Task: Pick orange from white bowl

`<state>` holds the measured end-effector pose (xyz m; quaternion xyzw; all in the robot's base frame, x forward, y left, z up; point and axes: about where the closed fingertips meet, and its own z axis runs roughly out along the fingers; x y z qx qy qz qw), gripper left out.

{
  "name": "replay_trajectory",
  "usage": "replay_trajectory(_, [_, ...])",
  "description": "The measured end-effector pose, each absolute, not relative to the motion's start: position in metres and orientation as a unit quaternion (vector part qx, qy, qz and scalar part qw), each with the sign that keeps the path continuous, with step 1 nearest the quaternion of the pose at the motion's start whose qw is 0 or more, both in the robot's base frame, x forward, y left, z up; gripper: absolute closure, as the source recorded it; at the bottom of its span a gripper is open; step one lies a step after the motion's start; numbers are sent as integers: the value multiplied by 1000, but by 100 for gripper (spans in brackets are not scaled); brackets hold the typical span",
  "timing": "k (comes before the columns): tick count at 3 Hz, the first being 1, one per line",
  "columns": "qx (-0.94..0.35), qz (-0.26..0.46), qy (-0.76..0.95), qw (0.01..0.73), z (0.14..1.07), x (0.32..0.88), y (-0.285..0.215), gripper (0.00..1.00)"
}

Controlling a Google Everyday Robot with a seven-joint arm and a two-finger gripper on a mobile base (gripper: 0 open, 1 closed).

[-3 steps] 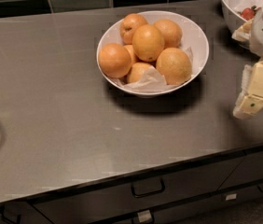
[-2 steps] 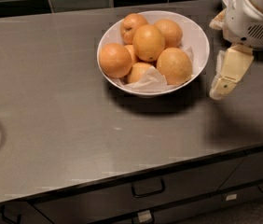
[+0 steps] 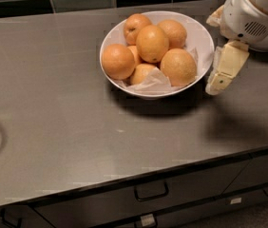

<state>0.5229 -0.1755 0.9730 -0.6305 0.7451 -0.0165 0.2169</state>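
Bowl: wide round white bowl (image 3: 204,36), glossy, smooth.
Lining: crumpled white paper (image 3: 156,82), matt, creased.
Fruit: round bright orange (image 3: 152,43), smooth skin, faint sheen.
Counter: flat grey worktop (image 3: 77,127), metal-like, dull sheen.
Gripper: cream gripper (image 3: 225,68) just right of the bowl, matt, plastic-looking.

Lighting: moderate, even, from overhead. Countertop (image 3: 77,127): soft sheen, paler towards the front left. Shadows: dark pool beneath white bowl (image 3: 203,37); diffuse patch below gripper (image 3: 225,69), which hangs just right of the bowl. Orange (image 3: 152,42): faint top highlight.
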Motion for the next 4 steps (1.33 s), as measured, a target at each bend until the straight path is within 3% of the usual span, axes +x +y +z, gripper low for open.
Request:
replay_trajectory(3, [-660,23,696,282,974,608,-121,0])
replay_trajectory(4, [-660,23,696,282,975,608,-121,0])
